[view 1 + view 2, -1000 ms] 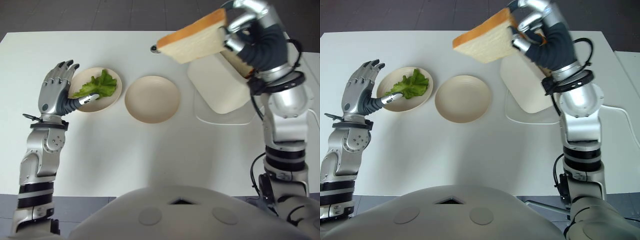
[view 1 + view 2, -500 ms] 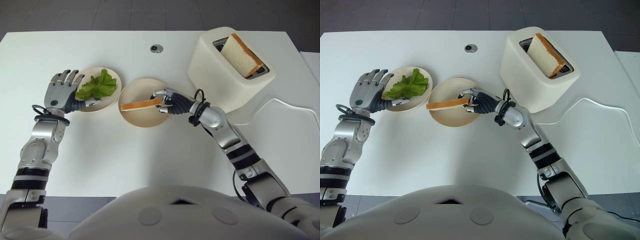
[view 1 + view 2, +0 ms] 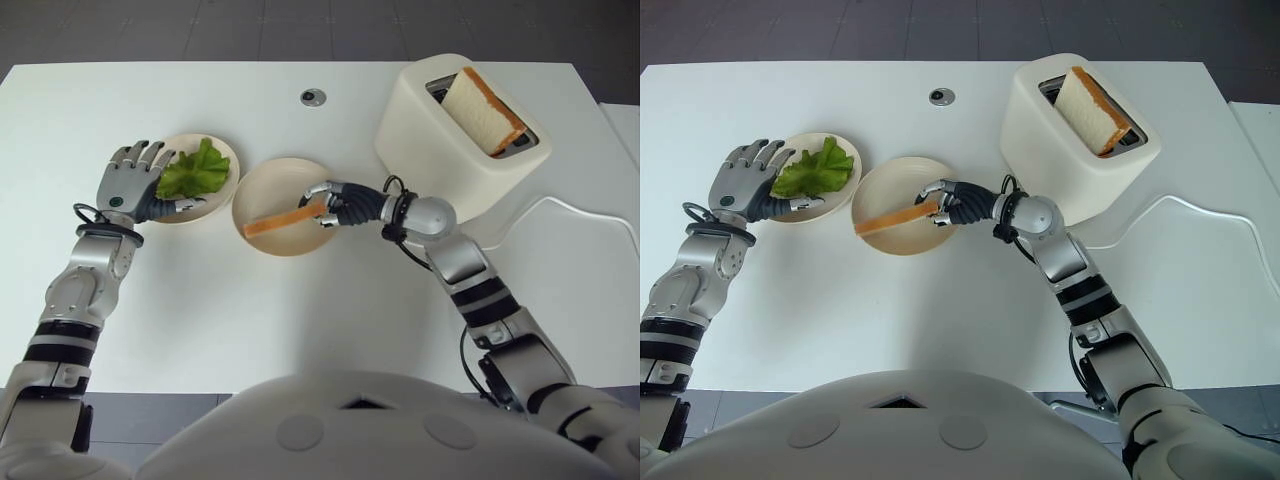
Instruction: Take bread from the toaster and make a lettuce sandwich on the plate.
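Observation:
A cream toaster (image 3: 455, 150) stands at the back right with one bread slice (image 3: 483, 108) upright in its slot. My right hand (image 3: 343, 203) is shut on a second bread slice (image 3: 282, 220), holding it tilted with its left end low inside the empty beige plate (image 3: 285, 190). To the left, a smaller plate (image 3: 222, 159) holds a lettuce leaf (image 3: 197, 172). My left hand (image 3: 133, 186) rests at that plate's left rim, fingers spread open, its thumb lying along the near rim beside the lettuce.
A small round metal fitting (image 3: 313, 97) sits in the white table behind the plates. The toaster's white cord (image 3: 560, 205) loops over the table at the right. Bare tabletop spreads along the near side.
My right hand carried the slice from high above the toaster down to the middle plate, then tilted its left end into the plate. The left hand edged closer to the lettuce.

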`<action>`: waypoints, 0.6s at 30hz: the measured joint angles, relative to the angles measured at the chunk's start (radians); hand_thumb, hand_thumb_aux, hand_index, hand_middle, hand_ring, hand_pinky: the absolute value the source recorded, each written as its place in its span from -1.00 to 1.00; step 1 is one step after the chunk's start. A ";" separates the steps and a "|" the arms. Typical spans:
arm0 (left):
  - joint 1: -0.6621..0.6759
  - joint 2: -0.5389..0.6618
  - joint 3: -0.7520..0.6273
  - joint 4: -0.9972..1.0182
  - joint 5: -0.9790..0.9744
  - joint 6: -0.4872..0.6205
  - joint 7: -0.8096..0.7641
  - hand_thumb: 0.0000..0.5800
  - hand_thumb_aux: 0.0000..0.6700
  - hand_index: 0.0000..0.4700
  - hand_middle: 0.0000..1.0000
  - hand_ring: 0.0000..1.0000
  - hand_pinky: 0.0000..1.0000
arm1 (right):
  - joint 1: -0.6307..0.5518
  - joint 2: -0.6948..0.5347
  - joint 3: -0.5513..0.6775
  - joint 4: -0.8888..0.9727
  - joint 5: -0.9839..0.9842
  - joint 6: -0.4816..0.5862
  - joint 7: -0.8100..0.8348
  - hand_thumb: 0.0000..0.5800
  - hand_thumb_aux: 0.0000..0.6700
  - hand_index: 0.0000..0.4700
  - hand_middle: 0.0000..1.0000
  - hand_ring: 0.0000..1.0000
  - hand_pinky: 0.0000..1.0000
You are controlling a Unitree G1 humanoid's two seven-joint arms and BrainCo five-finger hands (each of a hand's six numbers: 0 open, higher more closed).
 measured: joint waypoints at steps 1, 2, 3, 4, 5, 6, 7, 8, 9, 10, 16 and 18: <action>-0.004 0.002 -0.005 0.005 0.000 0.005 -0.009 -1.00 -1.00 -1.00 -1.00 -1.00 -1.00 | 0.005 -0.009 0.000 -0.009 0.013 0.005 0.022 1.00 1.00 1.00 1.00 1.00 1.00; -0.007 0.004 -0.011 0.013 0.000 0.007 -0.016 -1.00 -1.00 -1.00 -1.00 -1.00 -1.00 | 0.012 -0.020 0.000 -0.017 0.029 0.005 0.040 1.00 1.00 1.00 1.00 1.00 1.00; -0.010 0.005 -0.020 0.025 0.000 0.008 -0.019 -1.00 -1.00 -1.00 -1.00 -1.00 -1.00 | 0.014 -0.024 0.001 -0.017 0.029 0.002 0.046 1.00 1.00 1.00 1.00 1.00 1.00; -0.011 0.006 -0.029 0.035 0.000 0.009 -0.024 -0.83 -0.91 -0.91 -1.00 -1.00 -1.00 | 0.014 -0.024 0.002 -0.016 0.030 0.001 0.048 1.00 1.00 1.00 1.00 1.00 1.00; -0.012 0.008 -0.036 0.049 0.000 0.011 -0.030 -0.45 -0.70 -0.70 -1.00 -1.00 -1.00 | 0.014 -0.024 0.002 -0.016 0.031 0.001 0.050 1.00 1.00 1.00 1.00 1.00 1.00; -0.013 0.011 -0.040 0.055 0.000 0.014 -0.033 -0.11 -0.49 -0.49 -1.00 -1.00 -1.00 | 0.015 -0.024 0.001 -0.017 0.040 0.008 0.058 1.00 1.00 1.00 1.00 1.00 1.00; -0.014 0.014 -0.046 0.059 0.001 0.019 -0.036 0.00 -0.41 -0.41 -1.00 -1.00 -1.00 | 0.021 -0.025 0.000 -0.027 0.066 0.029 0.079 1.00 1.00 1.00 1.00 1.00 1.00; -0.016 0.018 -0.054 0.066 0.001 0.025 -0.042 0.15 -0.30 -0.30 -1.00 -1.00 -1.00 | 0.032 -0.026 0.000 -0.039 0.091 0.043 0.105 1.00 1.00 1.00 1.00 1.00 1.00; -0.019 0.024 -0.062 0.071 0.001 0.028 -0.046 0.18 -0.28 -0.28 -1.00 -1.00 -1.00 | 0.038 -0.029 0.000 -0.045 0.113 0.053 0.127 1.00 1.00 1.00 1.00 1.00 1.00; -0.026 0.026 -0.069 0.077 0.001 0.029 -0.048 0.18 -0.28 -0.28 -1.00 -1.00 -1.00 | 0.039 -0.029 -0.001 -0.047 0.120 0.059 0.138 1.00 1.00 1.00 1.00 1.00 1.00; -0.057 0.033 -0.096 0.111 0.001 0.044 -0.037 0.26 -0.22 -0.22 -1.00 -1.00 -1.00 | 0.087 -0.061 0.001 -0.086 0.196 0.121 0.224 1.00 1.00 1.00 1.00 1.00 1.00; -0.065 0.037 -0.107 0.118 0.000 0.044 -0.032 0.65 0.16 0.16 -1.00 -1.00 -1.00 | 0.102 -0.083 0.004 -0.108 0.197 0.115 0.251 1.00 1.00 1.00 1.00 1.00 1.00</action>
